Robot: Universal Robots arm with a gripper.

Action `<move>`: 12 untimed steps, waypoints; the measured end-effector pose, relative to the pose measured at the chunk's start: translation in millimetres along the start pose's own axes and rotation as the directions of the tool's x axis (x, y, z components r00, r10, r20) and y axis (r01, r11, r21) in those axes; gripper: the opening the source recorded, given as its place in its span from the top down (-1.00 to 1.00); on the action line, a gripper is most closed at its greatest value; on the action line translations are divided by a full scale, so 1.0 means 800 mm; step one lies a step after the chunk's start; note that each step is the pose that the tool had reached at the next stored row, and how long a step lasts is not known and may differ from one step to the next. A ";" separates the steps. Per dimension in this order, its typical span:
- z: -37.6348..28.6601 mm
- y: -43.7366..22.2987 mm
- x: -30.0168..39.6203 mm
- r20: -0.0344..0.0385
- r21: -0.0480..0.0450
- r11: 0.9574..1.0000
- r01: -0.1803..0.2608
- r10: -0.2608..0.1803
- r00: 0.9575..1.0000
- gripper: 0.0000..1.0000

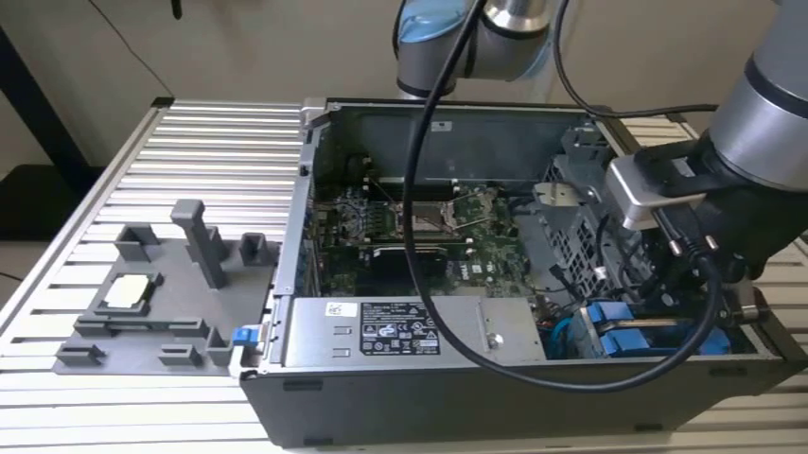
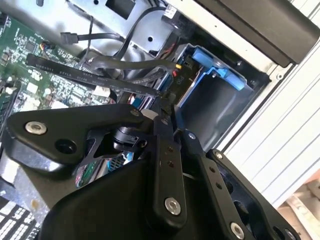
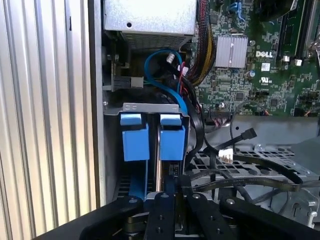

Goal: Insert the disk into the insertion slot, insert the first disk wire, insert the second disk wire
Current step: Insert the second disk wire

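The insertion slot (image 1: 638, 342) is the dark metal bay in the case's near corner on the exterior view's right, with a grey rim (image 3: 150, 107). Two blue carrier tabs (image 3: 172, 142) stand in it, and a thin pale edge between them (image 3: 158, 160) looks like the disk seen edge-on. The same blue carrier (image 2: 216, 71) shows in the second wrist view. My gripper (image 3: 177, 194) is lowered into the case at the bay's end. Its fingers (image 2: 163, 145) meet at the tips, where a flat black disk wire (image 2: 100, 77) ends.
A grey labelled power-supply box (image 1: 404, 331) lies beside the bay, with the green motherboard (image 1: 417, 227) behind it. A blue cable (image 3: 165, 75) and loose black cables (image 3: 250, 165) crowd the bay. A grey fixture (image 1: 151, 303) sits on the ribbed table (image 1: 202, 142).
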State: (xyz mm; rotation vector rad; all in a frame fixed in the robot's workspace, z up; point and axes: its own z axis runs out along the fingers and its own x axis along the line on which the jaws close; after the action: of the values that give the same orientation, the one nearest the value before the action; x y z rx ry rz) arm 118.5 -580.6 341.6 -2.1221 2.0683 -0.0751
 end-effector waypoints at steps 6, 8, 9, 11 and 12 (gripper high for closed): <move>0.0055 0.0047 -0.0010 -0.014 0.031 1.000 0.005 -0.005 1.000 0.69; 0.0063 0.0070 -0.0021 -0.018 0.036 0.999 0.007 -0.006 1.000 0.69; 0.0070 0.0085 -0.0025 -0.018 0.038 0.999 0.007 -0.006 1.000 0.69; 0.0079 0.0115 -0.0036 -0.022 0.042 0.999 0.008 -0.007 1.000 0.69; 0.0085 0.0129 -0.0041 -0.023 0.043 0.999 0.008 -0.007 1.000 0.69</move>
State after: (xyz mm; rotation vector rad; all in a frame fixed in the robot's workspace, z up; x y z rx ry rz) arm 109.3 -576.9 333.6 -2.1137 2.0516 -0.1441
